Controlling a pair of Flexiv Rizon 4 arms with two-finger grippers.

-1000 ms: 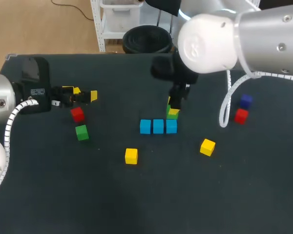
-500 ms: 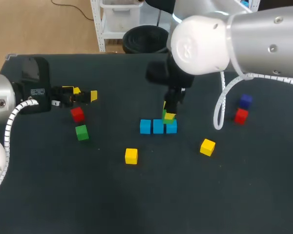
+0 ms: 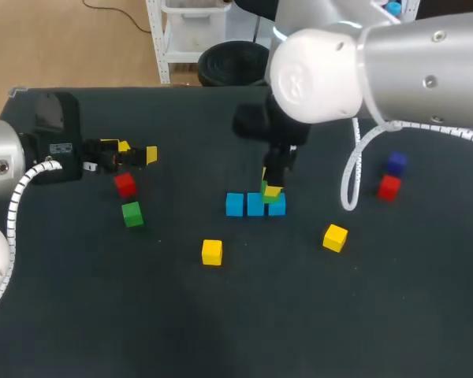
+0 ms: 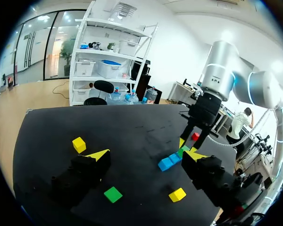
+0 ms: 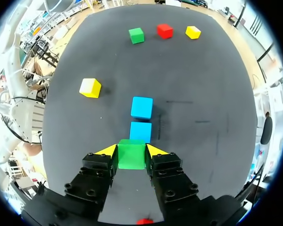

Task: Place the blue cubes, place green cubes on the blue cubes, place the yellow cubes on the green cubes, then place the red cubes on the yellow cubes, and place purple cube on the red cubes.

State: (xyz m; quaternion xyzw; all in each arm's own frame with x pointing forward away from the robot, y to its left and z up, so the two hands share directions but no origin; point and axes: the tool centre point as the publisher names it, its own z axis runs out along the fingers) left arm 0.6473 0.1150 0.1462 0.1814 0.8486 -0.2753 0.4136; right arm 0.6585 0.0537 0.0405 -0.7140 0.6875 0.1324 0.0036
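Right gripper [image 5: 131,149]: your fingers clamp a matte green cube [image 5: 131,159] from both sides.
Blue cubes [image 5: 141,107]: smooth, square-edged row, just ahead of that gripper.
Left gripper [image 4: 146,156]: fingers spread wide apart; loose green cube [image 4: 113,194] lies just ahead.

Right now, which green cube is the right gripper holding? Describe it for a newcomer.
Start at the row of three blue cubes in the middle of the table. The green cube hangs above that row's end cube, shut between the right gripper's yellow tips. The other green cube lies loose beside a red cube near the left gripper.
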